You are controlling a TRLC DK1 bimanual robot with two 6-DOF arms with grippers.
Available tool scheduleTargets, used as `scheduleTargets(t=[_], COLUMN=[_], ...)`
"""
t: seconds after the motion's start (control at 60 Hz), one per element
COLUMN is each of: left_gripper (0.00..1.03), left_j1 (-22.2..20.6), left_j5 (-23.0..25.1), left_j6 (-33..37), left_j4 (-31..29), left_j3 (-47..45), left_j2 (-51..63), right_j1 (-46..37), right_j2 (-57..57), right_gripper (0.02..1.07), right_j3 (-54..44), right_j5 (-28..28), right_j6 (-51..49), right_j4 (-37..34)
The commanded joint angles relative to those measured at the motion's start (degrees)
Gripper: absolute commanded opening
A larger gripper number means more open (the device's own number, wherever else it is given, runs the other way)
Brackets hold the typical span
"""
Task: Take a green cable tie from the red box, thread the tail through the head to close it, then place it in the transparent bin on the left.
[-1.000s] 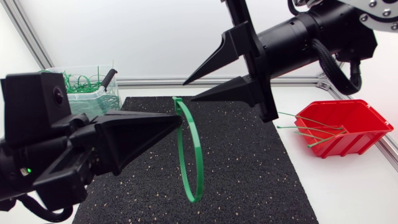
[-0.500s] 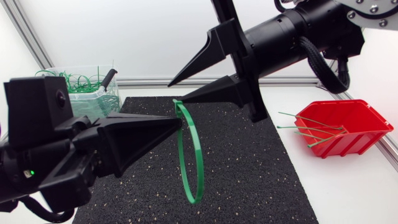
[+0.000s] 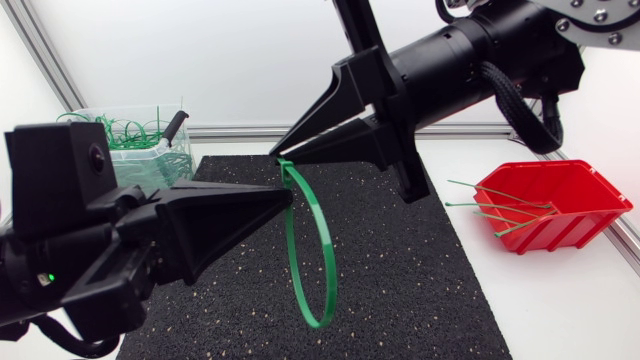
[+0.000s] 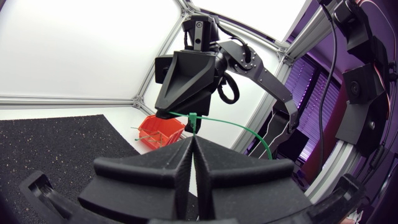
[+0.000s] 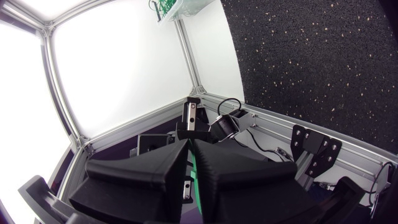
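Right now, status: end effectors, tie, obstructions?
Left end effector shut on tie. Right end effector shut on it too, at the loop's top. Tie looped, above mat. No obstruction seen.

cable tie [image 5: 198, 182] mostly visible, top end in right claw [image 5: 188, 144]

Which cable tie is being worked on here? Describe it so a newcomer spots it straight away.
Over the black mat, where the left gripper and right gripper meet, a green tie hangs. It alone is held in the air, both grippers shut on it; the rest lie in the red box and the bin.
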Motion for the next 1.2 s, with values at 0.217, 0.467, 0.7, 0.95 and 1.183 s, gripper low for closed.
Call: scheduleTargets(t=[0.217, 0.467, 0.7, 0.95, 1.183], left_gripper=[0.04, 0.04, 0.04, 0.04, 0.04], left_j1=[-0.82, -1.88, -4.78, -6.01, -5.92], left_j5=[0.58, 0.49, -0.92, -1.88, -1.97], left_j6=[1.06, 0.98, 0.98, 0.98, 0.98], left_j4=[0.69, 0.17, -1.24, -1.68, -2.12], left_j3=[-0.71, 0.26, 2.63, 3.42, 3.51], left_j2=[-1.07, -1.33, -1.42, -2.03, -1.68], right_j1=[0.33, -0.29, -1.17, -0.73, -0.46], right_j2=[-1.12, -1.04, 3.45, 5.56, 4.50], right_gripper=[0.08, 0.08, 0.08, 0.08, 0.08], right_j3=[-1.98, -1.27, -2.24, -4.70, -5.49], right_j5=[0.12, 1.44, 2.14, 3.11, 3.64], right_j6=[-2.30, -2.30, -2.65, -3.00, -3.35], right_j4=[-0.24, 0.99, 2.84, 4.33, 4.24])
